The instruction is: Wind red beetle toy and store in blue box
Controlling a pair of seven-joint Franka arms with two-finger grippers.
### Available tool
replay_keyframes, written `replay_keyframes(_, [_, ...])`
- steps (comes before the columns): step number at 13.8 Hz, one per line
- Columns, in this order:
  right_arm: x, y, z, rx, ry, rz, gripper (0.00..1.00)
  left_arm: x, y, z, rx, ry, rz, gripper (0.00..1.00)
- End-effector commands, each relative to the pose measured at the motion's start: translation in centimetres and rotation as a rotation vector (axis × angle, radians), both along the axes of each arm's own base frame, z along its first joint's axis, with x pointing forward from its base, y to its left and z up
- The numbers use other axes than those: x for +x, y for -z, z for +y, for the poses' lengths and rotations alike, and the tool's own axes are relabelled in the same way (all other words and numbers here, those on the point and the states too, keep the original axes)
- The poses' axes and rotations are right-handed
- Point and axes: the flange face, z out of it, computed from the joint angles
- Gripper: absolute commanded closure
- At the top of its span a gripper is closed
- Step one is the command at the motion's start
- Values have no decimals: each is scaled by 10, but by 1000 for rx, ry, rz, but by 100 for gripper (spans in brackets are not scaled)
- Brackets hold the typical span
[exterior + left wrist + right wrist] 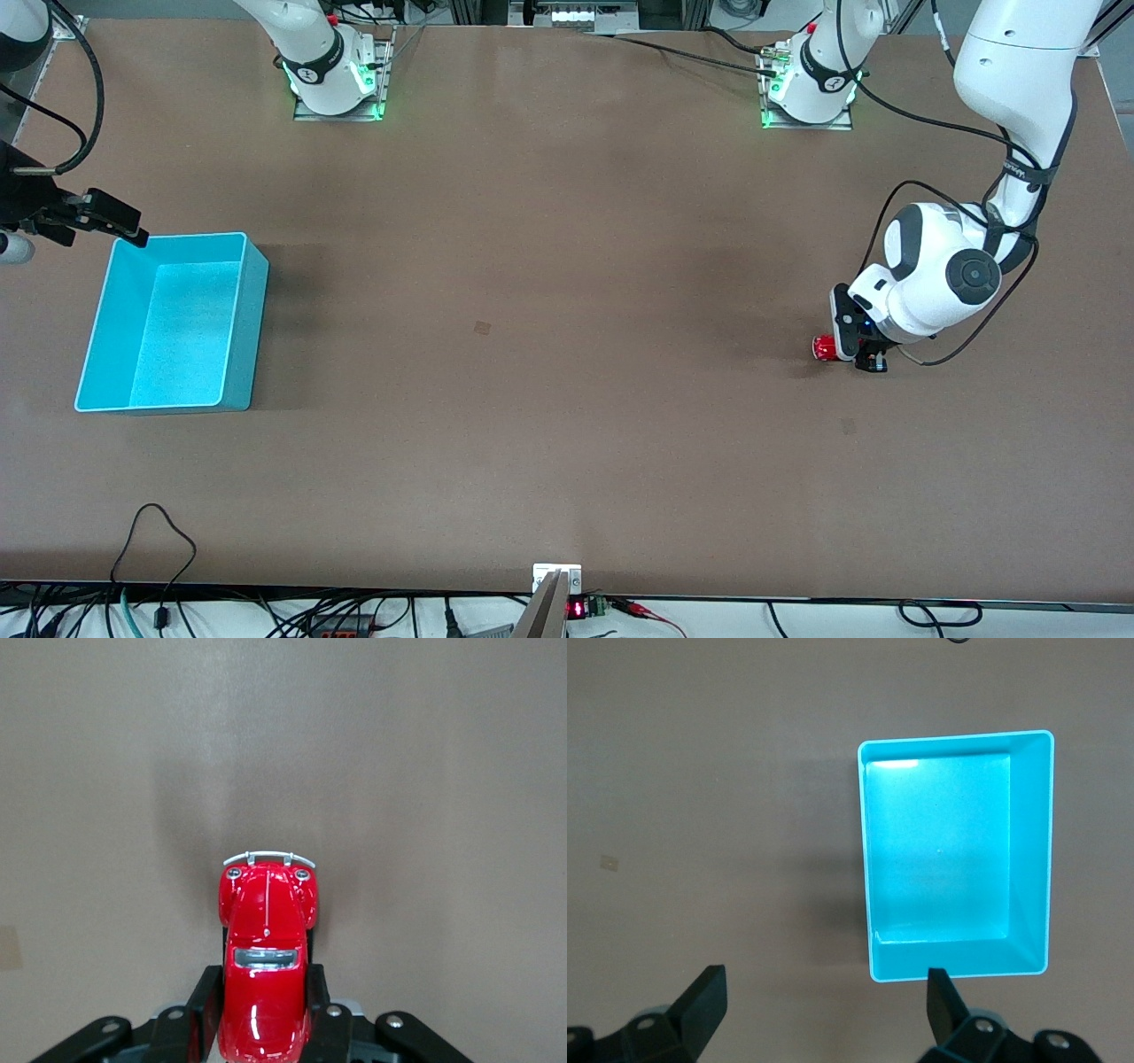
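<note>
Beetle toy [264, 966] in left pincer [264, 1014], nose toward right arm's end.

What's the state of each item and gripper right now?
red beetle toy: on the table toward the left arm's end, clamped at its sides, not in the box.
blue box: upright, lidless, empty, toward the right arm's end.
left gripper: down at the table, jaws shut on the toy.
right gripper: jaws open, holding nothing, high above the box's rim.
</note>
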Motion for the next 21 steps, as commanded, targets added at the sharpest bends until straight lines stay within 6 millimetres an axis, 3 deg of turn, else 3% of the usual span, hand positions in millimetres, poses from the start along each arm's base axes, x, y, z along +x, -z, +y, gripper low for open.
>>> replay_keyframes(1, [3,-3,2,-3,-4,-18,0,-2,16,23,4,-7,21,75])
replay_keyframes(3, [3,0,-2,-4,1,-7,0,-2,16,31,3,22,21,73])
replay_keyframes(7, [4,-1,0,-15,-5,-11,0,-5,15,68,1,50,17,73])
replay_keyframes(11, [6,-5,12,-48,-36,-37,0,-8,15,89,0,40,17,73])
replay_keyframes(21, [6,-4,11,-48,-35,-34,0,-13,10,149,1,63,2,73])
